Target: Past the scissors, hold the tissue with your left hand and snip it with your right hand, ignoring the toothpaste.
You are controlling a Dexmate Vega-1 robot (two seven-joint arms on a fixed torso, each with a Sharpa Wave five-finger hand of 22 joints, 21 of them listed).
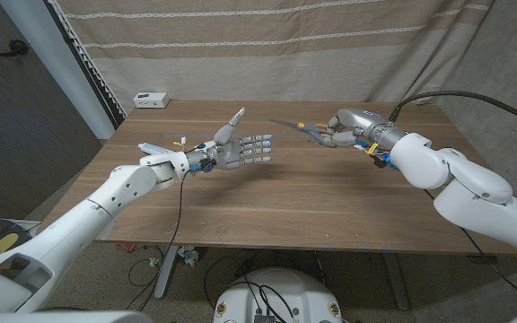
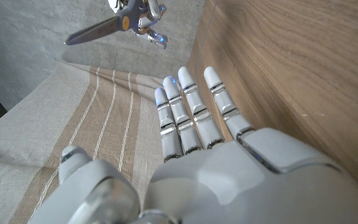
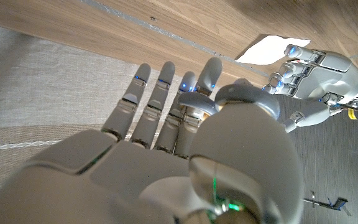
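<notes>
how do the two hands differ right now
The right hand grips the scissors, blades pointing toward the left hand; the left hand is empty. The left hand's fingers are stretched out, the right hand's curled. Both are raised above the table.

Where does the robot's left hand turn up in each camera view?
Head view: left hand left of centre, over the table.
Left wrist view: its palm in the foreground, scissors beyond the fingertips.
Right wrist view: beyond the right hand, by the table.
Shared landmark: the striped cloth.
</notes>
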